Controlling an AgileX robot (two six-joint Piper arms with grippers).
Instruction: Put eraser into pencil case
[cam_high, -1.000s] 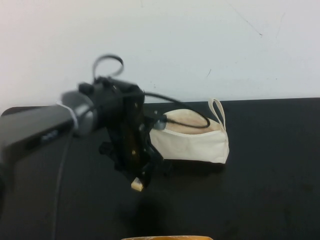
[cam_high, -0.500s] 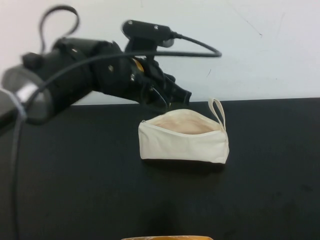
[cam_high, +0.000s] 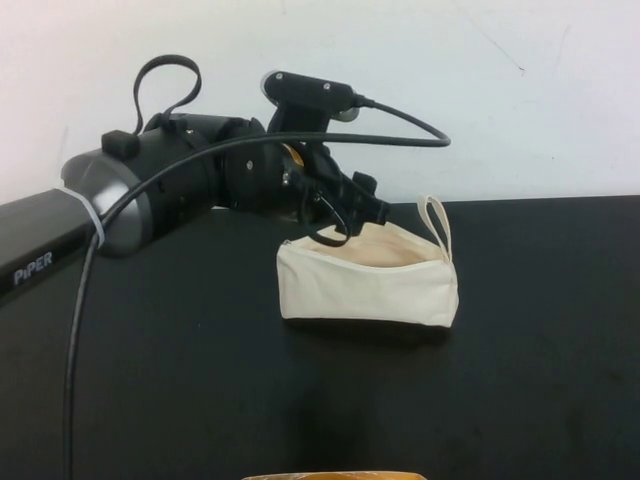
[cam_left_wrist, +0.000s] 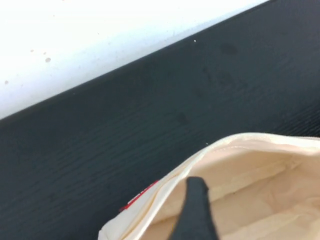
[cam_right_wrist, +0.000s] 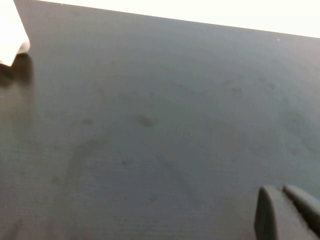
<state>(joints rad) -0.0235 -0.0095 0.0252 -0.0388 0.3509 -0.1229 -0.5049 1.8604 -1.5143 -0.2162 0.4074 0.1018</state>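
Note:
The pencil case lies on the black table with its zip open and its loop strap at the right end. My left gripper hangs over the left end of its mouth. In the left wrist view one dark finger stands inside the open mouth, above the beige lining, with nothing beside it, so the gripper looks open. The eraser is hidden in every view. My right gripper is shut and empty, low over bare table, and does not show in the high view.
The black table ends at a white wall behind the pouch. A yellowish edge shows at the bottom of the high view. A white corner, probably the pouch, shows in the right wrist view. A black cable arcs over the pouch.
One second ago my left gripper held the eraser in front of the pouch. It has swung up and over to the pouch's mouth, then lowered slightly. The eraser no longer shows.

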